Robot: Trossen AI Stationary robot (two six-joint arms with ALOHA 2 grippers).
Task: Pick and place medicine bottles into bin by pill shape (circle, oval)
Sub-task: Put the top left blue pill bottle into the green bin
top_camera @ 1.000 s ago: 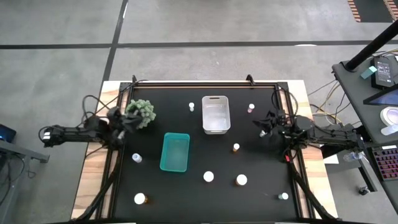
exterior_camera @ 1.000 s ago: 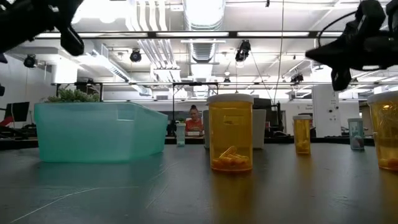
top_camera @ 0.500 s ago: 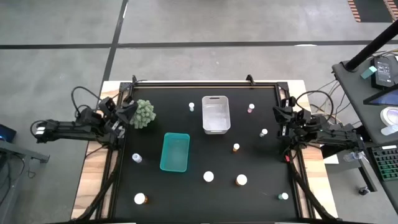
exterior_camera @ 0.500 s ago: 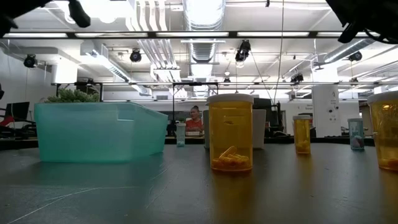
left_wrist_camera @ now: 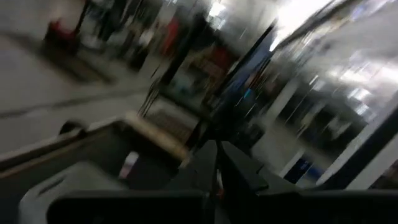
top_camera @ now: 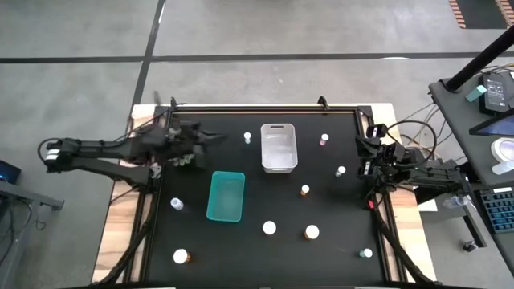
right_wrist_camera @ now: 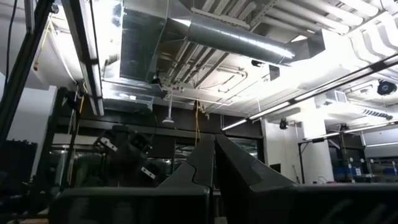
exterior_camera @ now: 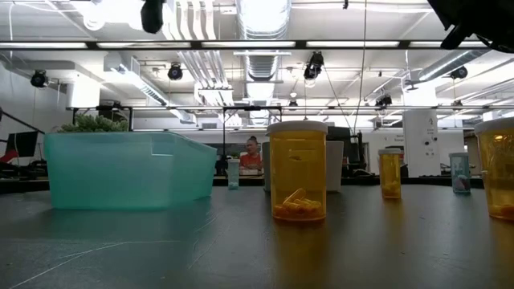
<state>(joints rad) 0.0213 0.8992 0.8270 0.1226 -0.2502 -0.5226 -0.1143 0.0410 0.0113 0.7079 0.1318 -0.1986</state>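
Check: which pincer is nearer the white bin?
Left. The left pincer sits just left of the white bin; the right pincer is farther off, at the table's right edge.

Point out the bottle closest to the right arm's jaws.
The small bottle just inside the table's right edge, beside the right gripper; every other bottle stands farther away.

9 small white-capped medicine bottles (top_camera: 312,233) stand upright, scattered round teal bin (top_camera: 226,196) & white bin (top_camera: 279,147).
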